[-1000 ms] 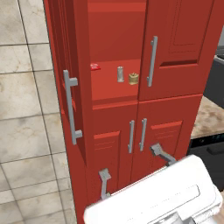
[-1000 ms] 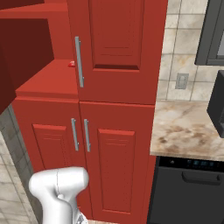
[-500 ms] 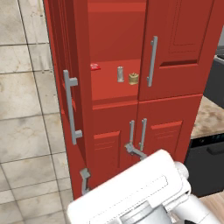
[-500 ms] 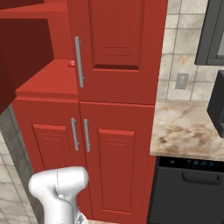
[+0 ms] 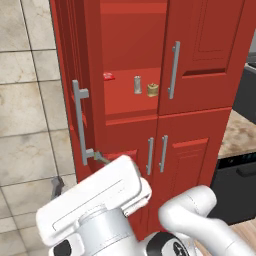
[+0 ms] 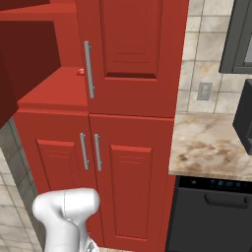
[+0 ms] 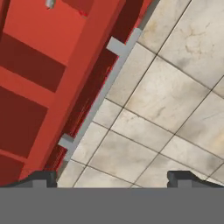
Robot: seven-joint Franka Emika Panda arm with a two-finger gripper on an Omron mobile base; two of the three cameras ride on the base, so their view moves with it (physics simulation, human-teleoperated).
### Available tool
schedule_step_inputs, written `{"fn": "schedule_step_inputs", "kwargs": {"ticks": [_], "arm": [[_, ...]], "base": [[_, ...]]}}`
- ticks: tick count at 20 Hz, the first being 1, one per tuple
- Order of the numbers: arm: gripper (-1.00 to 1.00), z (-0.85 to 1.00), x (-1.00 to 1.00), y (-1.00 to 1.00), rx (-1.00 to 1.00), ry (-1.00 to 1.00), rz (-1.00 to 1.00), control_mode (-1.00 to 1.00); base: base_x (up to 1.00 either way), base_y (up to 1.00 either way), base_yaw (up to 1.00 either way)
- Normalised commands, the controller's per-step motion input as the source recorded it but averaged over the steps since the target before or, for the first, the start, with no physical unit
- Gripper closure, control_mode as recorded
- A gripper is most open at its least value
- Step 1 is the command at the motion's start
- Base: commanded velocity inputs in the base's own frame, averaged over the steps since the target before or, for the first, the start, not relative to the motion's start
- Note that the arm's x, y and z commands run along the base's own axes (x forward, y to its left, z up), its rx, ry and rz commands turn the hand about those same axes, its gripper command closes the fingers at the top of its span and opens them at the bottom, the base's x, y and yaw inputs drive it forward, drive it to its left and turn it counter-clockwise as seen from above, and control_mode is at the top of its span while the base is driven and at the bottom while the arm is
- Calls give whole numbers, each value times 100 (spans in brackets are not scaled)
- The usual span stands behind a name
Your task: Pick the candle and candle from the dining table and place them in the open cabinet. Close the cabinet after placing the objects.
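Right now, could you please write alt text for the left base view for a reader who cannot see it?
A tall red wooden cabinet stands with its left door swung open. On the red inner shelf stand a slim grey candle and a squat golden-tan candle, with a small flat red item further left.

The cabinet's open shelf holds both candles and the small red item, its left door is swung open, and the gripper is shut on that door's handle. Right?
Not quite: the gripper is open and holds nothing. The hand view shows its fingertips spread wide, short of the open door's handle. The rest stands: in the left base view the grey candle, golden candle and red item sit on the cabinet shelf.
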Motion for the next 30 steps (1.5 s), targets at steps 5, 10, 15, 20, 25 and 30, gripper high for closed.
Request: {"fn": "schedule_step_inputs", "kwargs": {"ticks": [5, 10, 15, 20, 25, 30], "arm": [[-100, -31, 31, 54, -14, 4, -14, -100], [-100, -19, 29, 18, -5, 3, -13, -100], [-100, -13, 38, 15, -8, 4, -12, -100], [-100, -6, 13, -1, -4, 3, -4, -100], [-100, -6, 34, -1, 0, 6, -1, -100], [-100, -9, 49, 0, 0, 7, -1, -100]], "base": [[0, 0, 0], [0, 0, 0], [0, 0, 0], [0, 0, 0], [0, 0, 0], [0, 0, 0]]}}
